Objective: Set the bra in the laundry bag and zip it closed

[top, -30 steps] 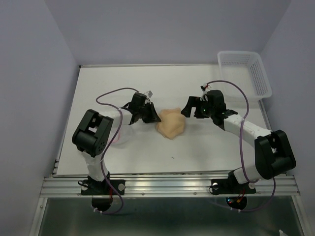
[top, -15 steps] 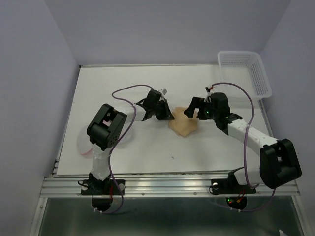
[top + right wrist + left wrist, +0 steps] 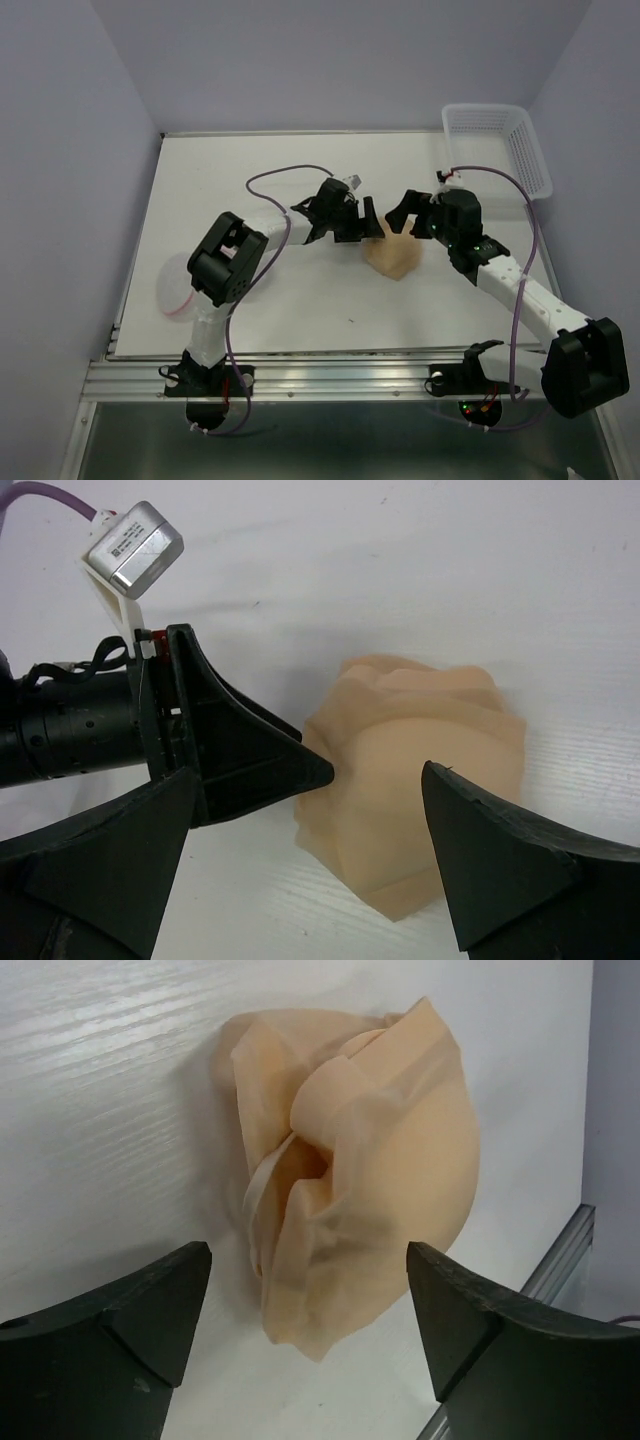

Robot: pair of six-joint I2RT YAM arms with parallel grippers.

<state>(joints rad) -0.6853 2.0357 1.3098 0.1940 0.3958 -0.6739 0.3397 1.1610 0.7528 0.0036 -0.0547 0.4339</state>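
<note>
Crumpled beige bra [image 3: 350,1160] lies on the white table [image 3: 110,1080], folds and a thin strap edge facing the camera. The left gripper [image 3: 308,1260] is spread wide, one dark finger [image 3: 140,1340] on either side of the bra's near end, neither touching it. Metal rail [image 3: 565,1250] and lilac wall [image 3: 615,1110] at right edge.

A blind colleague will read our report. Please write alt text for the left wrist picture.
A crumpled beige bra lies on the white table, just ahead of the left gripper, whose two dark fingers stand wide open at the bottom corners.
</note>
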